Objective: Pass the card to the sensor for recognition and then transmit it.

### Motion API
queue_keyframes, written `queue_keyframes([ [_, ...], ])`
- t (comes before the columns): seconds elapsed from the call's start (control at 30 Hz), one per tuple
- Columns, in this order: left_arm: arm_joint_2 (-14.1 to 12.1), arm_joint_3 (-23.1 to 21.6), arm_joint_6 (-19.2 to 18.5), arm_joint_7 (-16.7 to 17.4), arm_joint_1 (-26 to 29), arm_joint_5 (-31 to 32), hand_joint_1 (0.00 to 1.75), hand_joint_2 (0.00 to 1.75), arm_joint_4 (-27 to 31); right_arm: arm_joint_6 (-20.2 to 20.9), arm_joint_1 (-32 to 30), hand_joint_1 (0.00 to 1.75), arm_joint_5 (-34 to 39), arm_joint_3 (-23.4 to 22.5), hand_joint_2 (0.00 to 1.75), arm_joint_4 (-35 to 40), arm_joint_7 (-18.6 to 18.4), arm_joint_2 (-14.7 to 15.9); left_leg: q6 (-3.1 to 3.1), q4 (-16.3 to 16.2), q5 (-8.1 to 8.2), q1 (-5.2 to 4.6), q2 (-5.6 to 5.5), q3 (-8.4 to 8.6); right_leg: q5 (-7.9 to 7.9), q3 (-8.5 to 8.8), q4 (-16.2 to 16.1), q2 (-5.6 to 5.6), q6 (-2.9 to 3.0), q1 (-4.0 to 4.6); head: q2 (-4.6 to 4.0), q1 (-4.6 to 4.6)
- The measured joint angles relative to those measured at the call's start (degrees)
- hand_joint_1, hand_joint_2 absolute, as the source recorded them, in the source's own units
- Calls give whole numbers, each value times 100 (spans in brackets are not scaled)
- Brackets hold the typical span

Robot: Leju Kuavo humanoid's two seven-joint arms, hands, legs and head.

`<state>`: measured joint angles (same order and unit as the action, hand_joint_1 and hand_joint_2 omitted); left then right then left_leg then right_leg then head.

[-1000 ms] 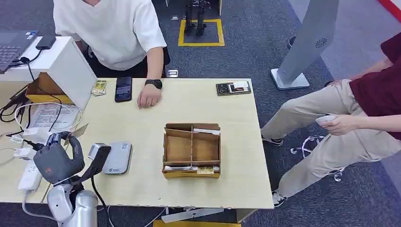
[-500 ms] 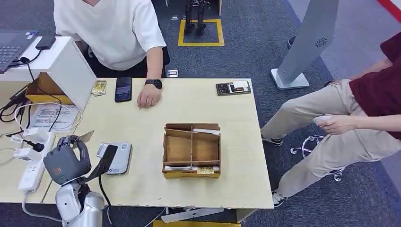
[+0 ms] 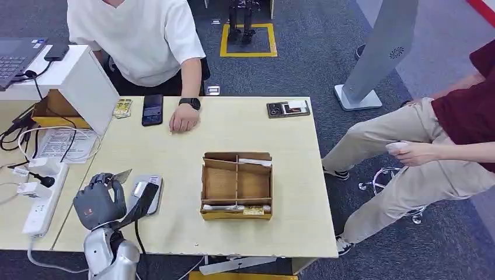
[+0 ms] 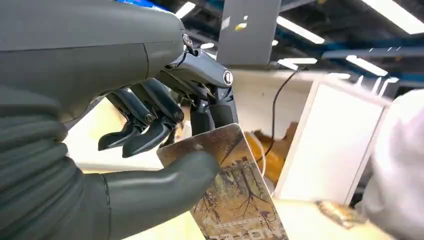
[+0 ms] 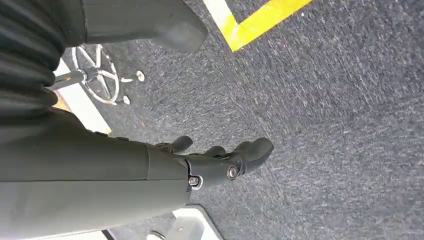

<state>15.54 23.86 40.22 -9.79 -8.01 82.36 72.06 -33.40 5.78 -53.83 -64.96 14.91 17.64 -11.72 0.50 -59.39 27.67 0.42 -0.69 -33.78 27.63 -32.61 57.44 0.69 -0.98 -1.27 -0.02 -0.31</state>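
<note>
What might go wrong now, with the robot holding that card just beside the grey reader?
1. The card is pinched near one edge between the left hand's thumb and fingers, so it might slip or twist.
2. The hand is low and close to the sensor; it might knock the sensor aside.
3. A tilted card may not be read.
</note>
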Motion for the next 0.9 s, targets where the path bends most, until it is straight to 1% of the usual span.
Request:
queue_keyframes([
  [0.03, -4, -97, 0, 85, 17, 0, 175, 175, -52, 7, 0, 0, 11, -2, 175, 0, -7, 0, 0, 0, 0, 0, 0, -1, 0, 0, 0, 0, 0, 0, 0, 0],
  [0.13, -42, -286, 0, 188, 69, -59, 175, 175, -179, 22, 0, 0, 15, -13, 175, 0, -4, 2, 0, 0, 0, -1, 1, 0, 0, 0, 0, 0, 0, -1, 0, -2],
  [0.37, -83, -662, 6, 266, 126, -96, 175, 175, -553, 37, -2, 0, 35, -24, 175, 0, -4, 2, 0, 0, 0, -1, 0, 0, 0, 0, 0, 0, 0, -1, 0, 0],
  [0.57, -90, -780, 15, 279, 127, -111, 175, 175, -699, 39, -2, 0, 35, -35, 175, 0, -4, 2, 0, 0, 0, -1, -1, 2, 0, 2, 0, -3, 0, 0, 0, 0],
  [0.9, -116, -944, 15, 190, 155, -151, 175, 175, -874, 40, -4, 0, 46, -39, 175, 0, 4, 4, 0, 0, 0, -1, -1, 4, 0, 5, 0, -3, 0, -1, 0, 0],
])
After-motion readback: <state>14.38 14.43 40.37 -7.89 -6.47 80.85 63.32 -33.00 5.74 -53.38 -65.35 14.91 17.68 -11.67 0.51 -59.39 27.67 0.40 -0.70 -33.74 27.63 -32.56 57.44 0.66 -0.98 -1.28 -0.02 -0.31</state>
